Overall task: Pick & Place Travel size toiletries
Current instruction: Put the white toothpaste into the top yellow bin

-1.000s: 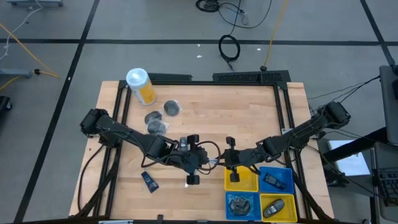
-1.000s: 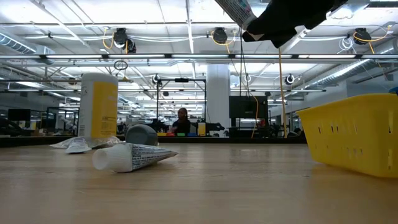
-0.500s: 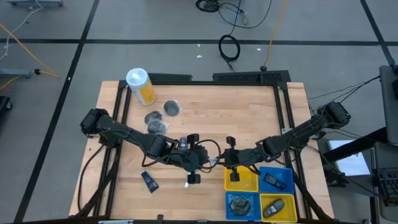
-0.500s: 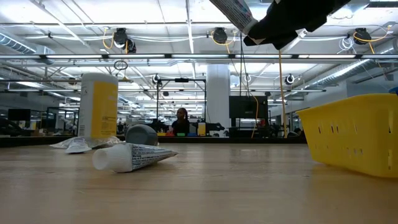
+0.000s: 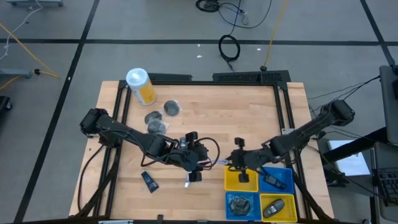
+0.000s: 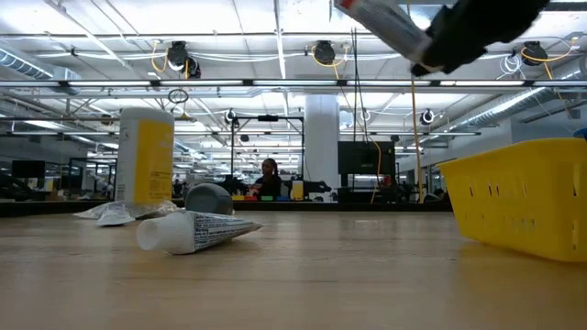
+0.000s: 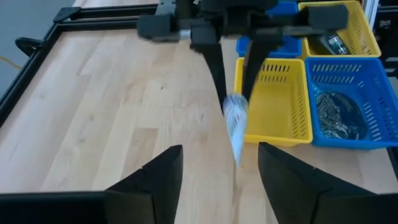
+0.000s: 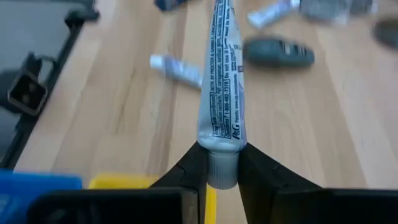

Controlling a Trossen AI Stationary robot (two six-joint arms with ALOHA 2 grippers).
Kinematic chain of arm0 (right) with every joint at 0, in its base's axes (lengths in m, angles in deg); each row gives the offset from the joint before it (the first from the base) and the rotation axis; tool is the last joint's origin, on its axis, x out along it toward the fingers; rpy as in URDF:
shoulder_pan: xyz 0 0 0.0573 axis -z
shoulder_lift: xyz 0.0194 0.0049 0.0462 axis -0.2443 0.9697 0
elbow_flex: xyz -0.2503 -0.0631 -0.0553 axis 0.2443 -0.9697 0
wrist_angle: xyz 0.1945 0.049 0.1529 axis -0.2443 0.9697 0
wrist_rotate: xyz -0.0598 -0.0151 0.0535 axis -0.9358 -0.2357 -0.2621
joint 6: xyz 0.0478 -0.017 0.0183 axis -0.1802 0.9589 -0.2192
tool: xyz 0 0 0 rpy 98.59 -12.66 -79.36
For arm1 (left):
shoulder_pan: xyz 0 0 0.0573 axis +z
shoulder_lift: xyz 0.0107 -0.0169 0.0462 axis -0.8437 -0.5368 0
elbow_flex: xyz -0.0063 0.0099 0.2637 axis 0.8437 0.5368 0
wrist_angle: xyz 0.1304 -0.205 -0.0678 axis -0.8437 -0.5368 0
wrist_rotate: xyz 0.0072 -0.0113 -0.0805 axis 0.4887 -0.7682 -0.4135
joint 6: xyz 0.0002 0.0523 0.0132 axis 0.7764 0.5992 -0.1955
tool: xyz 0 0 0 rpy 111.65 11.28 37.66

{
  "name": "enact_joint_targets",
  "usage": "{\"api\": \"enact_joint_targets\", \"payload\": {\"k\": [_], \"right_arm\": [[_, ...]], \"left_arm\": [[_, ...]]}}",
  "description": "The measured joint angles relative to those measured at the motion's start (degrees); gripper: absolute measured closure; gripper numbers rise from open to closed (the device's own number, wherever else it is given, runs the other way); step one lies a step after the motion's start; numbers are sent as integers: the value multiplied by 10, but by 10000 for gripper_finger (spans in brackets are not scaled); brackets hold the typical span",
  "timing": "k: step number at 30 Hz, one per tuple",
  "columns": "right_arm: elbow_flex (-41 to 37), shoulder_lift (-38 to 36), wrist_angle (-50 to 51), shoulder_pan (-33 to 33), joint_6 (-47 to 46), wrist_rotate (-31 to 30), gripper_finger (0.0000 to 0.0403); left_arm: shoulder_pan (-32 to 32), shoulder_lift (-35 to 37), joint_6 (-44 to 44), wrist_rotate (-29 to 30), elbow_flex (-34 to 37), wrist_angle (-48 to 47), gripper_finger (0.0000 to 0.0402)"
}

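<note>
Handover of a white tube [image 8: 221,81] above the counter [image 5: 249,112]. The right hand [image 8: 219,163] grips the tube by its cap end, fingers closed on it, just beside the upper yellow bin [image 5: 241,180]. The left hand [image 5: 194,169] stands with its fingers spread and empty, near the tube's free end.

Progress, judged from the bins: three look filled. The lower blue bin [image 5: 239,208] holds a grey crumpled item, the upper blue bin [image 5: 278,180] a dark one, and the lower yellow bin [image 5: 278,208] a dark bottle. The upper yellow bin appears empty and is the likely target for the held tube.

Left on the counter: a dark blue tube [image 5: 149,181], a small white tube [image 5: 186,184], and grey jars [image 5: 171,108] near the yellow canister [image 5: 142,86].

Writing: fine print runs along the held tube; "P&G" can be made out near the cap, the rest being partly readable.
</note>
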Motion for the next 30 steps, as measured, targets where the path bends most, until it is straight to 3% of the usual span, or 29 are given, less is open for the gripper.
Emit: {"api": "enact_joint_targets", "payload": {"k": [8, 17, 30], "right_arm": [[0, -50, 183, -53, -173, 60, 353], [0, -50, 243, -124, -337, 137, 353], [0, -8, 242, -154, -387, 148, 353]], "left_arm": [[0, 0, 0, -4, 0, -19, 188], [0, 0, -12, -4, 0, -46, 188], [0, 0, -54, -5, 0, -97, 188]]}}
